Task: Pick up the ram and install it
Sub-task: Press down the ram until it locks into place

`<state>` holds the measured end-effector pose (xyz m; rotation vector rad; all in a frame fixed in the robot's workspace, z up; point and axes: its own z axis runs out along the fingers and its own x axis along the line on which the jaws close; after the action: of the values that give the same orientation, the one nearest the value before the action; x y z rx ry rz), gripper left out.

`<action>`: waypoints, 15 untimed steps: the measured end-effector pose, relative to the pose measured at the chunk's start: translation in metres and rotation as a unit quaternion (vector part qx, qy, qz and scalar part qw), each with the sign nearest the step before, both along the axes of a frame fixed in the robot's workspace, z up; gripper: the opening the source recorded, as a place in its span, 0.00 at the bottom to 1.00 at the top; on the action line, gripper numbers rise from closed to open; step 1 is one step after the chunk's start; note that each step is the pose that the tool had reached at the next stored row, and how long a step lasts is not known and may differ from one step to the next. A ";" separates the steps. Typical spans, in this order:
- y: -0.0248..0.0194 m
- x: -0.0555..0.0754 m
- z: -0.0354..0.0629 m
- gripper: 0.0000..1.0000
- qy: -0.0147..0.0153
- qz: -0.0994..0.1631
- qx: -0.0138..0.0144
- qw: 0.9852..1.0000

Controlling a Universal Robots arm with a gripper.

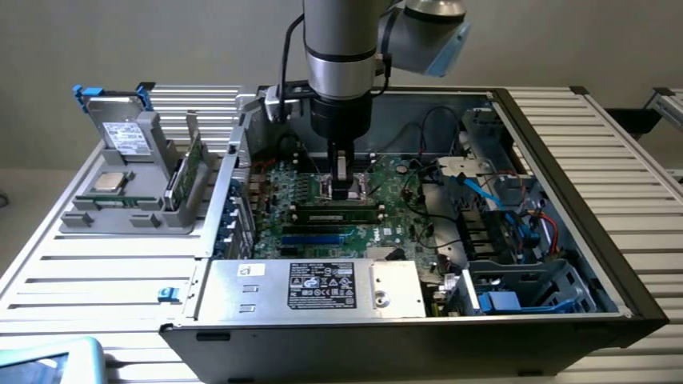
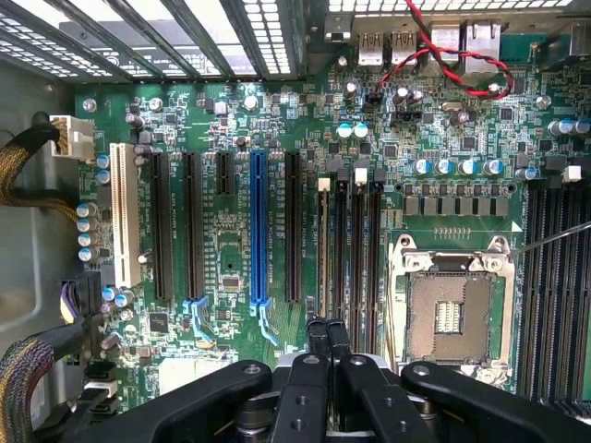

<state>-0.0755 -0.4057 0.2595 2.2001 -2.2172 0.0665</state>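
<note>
on the exterior view's left a grey parts stand (image 1: 128,210) sits on the slatted table (image 1: 96,276), outside the open computer case (image 1: 629,264). a hard drive (image 1: 126,136) stands upright at its back, a square silver processor (image 1: 108,181) lies flat on it, and a green board stick (image 1: 190,172) stands on edge in a slot at the side nearest the case. moving right, a silver power supply (image 1: 309,286) with a black label spans the near side of the case. behind it lies the green motherboard (image 1: 320,232), and the ram (image 1: 339,213) lies along a slot there, directly under the gripper (image 1: 344,190). the gripper's fingers are pressed together, their tips just above or touching the ram's top edge; it does not look clamped. the arm (image 1: 341,56) comes straight down over the board. further right, blue and black cables (image 1: 501,200) and a drive cage (image 1: 533,280) crowd the case. in the wrist view the closed gripper (image 2: 328,337) hangs above long black slots (image 2: 346,249), between a blue slot (image 2: 258,231) and the empty processor socket (image 2: 450,309).
</note>
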 end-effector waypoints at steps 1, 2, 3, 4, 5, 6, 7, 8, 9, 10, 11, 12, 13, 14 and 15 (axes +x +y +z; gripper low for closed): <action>0.0000 0.000 0.0000 0.11 0.000 0.000 0.000 1.000; 0.0000 0.000 0.0000 0.11 0.000 0.000 0.000 1.000; 0.0000 0.000 0.0000 0.11 0.000 0.000 0.000 1.000; 0.0000 0.000 0.0000 0.11 0.000 0.000 0.000 1.000; 0.0000 0.000 0.0000 0.11 0.000 0.000 0.000 1.000; 0.0000 0.000 0.0000 0.11 0.000 0.000 0.000 1.000; 0.0000 0.000 0.0000 0.11 0.000 0.000 0.000 1.000; 0.0000 0.000 0.0000 0.11 0.000 0.000 0.000 1.000; 0.0000 0.000 0.0000 0.11 0.000 0.000 0.000 1.000; 0.0000 0.000 0.0000 0.11 0.000 -0.003 0.000 1.000; 0.0000 0.000 0.0001 0.11 0.000 -0.009 0.000 1.000; 0.0000 0.000 0.0001 0.11 0.000 -0.017 0.000 1.000; 0.0000 0.000 0.0000 0.11 0.000 -0.024 0.000 1.000; 0.0000 0.000 0.0000 0.11 0.000 -0.032 0.000 0.999; 0.0000 0.000 0.0000 0.11 0.000 -0.040 0.000 0.999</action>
<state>-0.0755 -0.4057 0.2595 2.1079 -2.3026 0.0654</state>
